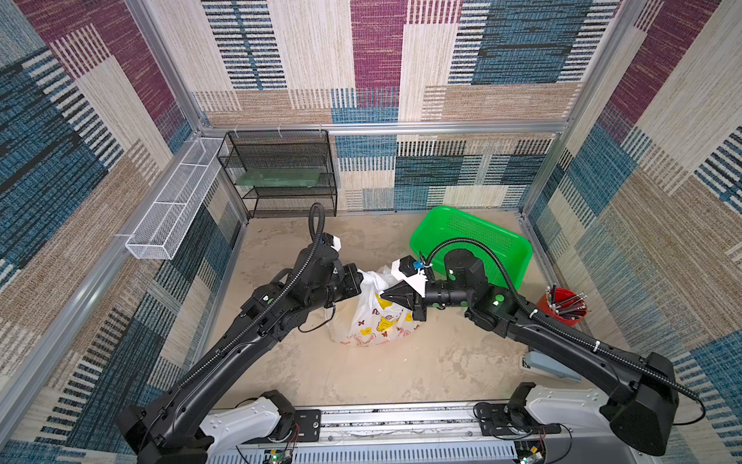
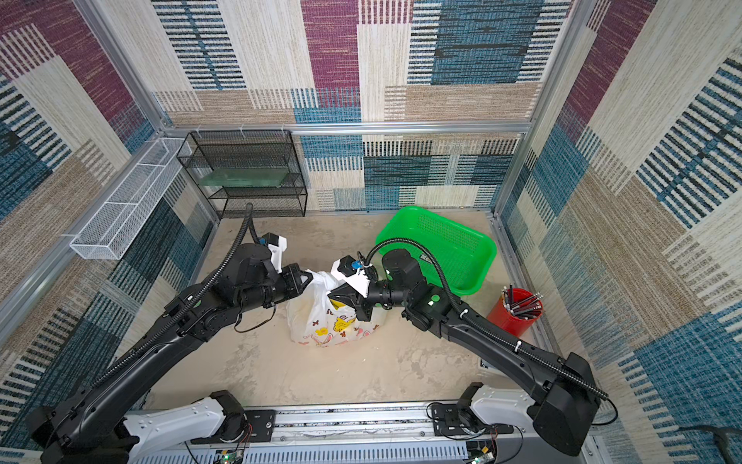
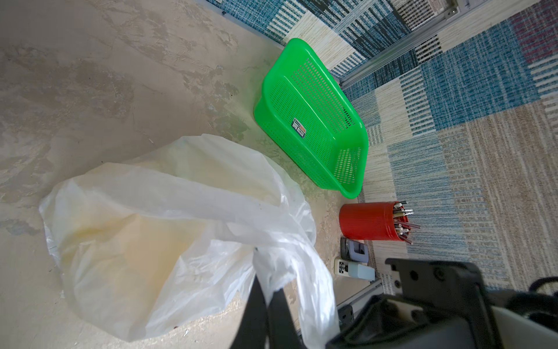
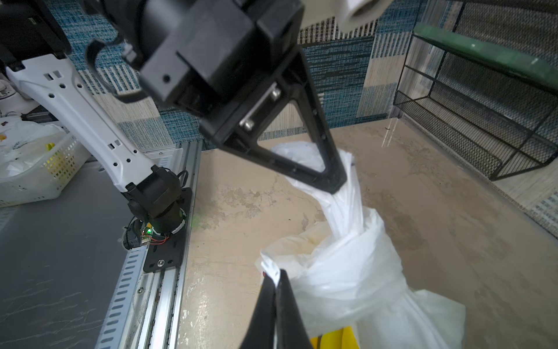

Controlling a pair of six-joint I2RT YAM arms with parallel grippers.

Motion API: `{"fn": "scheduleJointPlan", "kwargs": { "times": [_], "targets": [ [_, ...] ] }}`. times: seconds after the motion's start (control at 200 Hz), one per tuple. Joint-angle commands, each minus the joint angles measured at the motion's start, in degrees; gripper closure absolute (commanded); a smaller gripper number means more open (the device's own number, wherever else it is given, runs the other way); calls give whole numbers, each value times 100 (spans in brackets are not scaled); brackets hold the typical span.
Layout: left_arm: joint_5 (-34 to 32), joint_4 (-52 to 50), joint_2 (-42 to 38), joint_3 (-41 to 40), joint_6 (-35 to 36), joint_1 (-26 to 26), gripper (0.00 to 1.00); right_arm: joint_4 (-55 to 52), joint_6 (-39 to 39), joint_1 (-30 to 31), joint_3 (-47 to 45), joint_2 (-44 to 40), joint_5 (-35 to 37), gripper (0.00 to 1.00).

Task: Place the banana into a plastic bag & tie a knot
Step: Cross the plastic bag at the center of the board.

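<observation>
Left fingers (image 4: 332, 184) and right fingers (image 4: 267, 299) each clamp plastic bag (image 4: 347, 278) film; hold the left nearly still and pull with the right, cinching the knot (image 4: 359, 241) between them.

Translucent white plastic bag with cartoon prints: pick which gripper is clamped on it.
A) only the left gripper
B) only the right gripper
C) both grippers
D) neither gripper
C: the left gripper is shut on a twisted handle strip of the translucent white plastic bag, and the right gripper is shut on the bag's edge.
</observation>
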Motion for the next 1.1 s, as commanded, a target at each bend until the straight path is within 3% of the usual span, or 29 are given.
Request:
{"fn": "scheduleJointPlan", "kwargs": {
  "times": [0.0, 0.295, 0.32, 0.356, 0.546, 0.696, 0.896, 1.092],
  "targets": [
    [122, 196, -14, -12, -438, 56, 100, 596, 197, 85, -269, -96, 416, 100],
    [640, 331, 39, -51, -1075, 159, 100, 963, 299, 196, -685, 108, 834, 99],
    [722, 316, 45, -51, -1141, 175, 82, 984, 307, 194, -685, 137, 861, 99],
    [808, 263, 48, -40, -1245, 197, 68, 1005, 312, 199, -680, 158, 879, 99],
    [1354, -265, -6, 137, -1827, 461, 28, 1178, 364, 201, -784, 206, 919, 99],
    [1703, -546, -14, 245, -2286, 584, 20, 1182, 347, 209, -773, 245, 911, 99],
    [1673, -967, -192, 343, -3234, 641, 12, 1180, 340, 205, -775, 254, 921, 99],
    [1561, -380, -91, 278, -4182, 420, 10, 1194, 331, 227, -802, 264, 839, 99]
  ]
}}
